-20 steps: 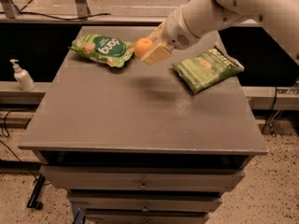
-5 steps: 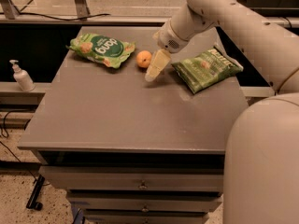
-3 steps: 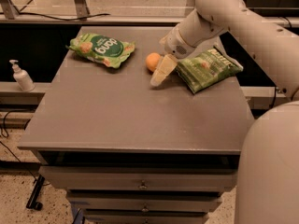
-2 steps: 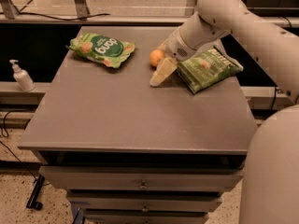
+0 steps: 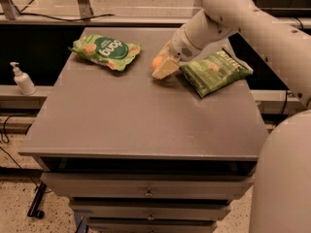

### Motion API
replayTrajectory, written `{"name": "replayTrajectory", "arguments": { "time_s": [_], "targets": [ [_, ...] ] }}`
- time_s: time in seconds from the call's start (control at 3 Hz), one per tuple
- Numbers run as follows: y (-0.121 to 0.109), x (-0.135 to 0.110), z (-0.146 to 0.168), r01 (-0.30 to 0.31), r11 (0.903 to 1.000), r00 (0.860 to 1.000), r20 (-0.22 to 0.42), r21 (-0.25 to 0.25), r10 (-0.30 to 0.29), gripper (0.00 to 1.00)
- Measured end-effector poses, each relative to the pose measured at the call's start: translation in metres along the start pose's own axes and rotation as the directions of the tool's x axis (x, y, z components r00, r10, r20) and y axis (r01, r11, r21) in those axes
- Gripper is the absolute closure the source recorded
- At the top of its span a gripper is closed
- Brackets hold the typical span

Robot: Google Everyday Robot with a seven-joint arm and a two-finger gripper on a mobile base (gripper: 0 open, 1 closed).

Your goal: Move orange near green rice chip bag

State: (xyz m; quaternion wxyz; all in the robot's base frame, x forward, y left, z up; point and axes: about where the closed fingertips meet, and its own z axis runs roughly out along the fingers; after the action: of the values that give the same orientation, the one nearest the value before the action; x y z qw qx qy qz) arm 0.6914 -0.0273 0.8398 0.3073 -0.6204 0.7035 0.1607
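Note:
The orange (image 5: 157, 62) lies on the grey table (image 5: 141, 115) at the back middle, partly hidden behind my gripper (image 5: 164, 67). The gripper reaches down from the upper right and its pale tip rests right against the orange's right side, low over the table. The green rice chip bag (image 5: 106, 51) lies flat at the back left, about a hand's width left of the orange. It is bright light green with a dark green oval and white letters.
A darker, speckled green chip bag (image 5: 216, 71) lies at the back right, just right of the gripper. A white pump bottle (image 5: 22, 79) stands on a low ledge to the left. Drawers (image 5: 146, 193) sit under the tabletop. My arm's bulk (image 5: 286, 178) fills the right edge.
The orange, beside the gripper several seconds ago, still lies on the table. In the last second the gripper and orange shifted slightly left, staying close together.

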Motion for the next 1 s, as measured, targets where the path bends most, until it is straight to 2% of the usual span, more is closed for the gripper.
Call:
{"name": "replayTrajectory", "arguments": {
  "time_s": [0.33, 0.67, 1.0],
  "targets": [
    [-0.001, -0.023, -0.009, 0.022, 0.9997, 0.999, 0.029, 0.006, -0.022, 0.88],
    [-0.002, -0.062, -0.008, 0.056, 0.9984, 0.995, 0.084, 0.001, -0.056, 1.0],
    [-0.001, -0.087, 0.01, 0.065, 0.9976, 0.99, 0.124, -0.021, -0.062, 1.0]
  ]
}}
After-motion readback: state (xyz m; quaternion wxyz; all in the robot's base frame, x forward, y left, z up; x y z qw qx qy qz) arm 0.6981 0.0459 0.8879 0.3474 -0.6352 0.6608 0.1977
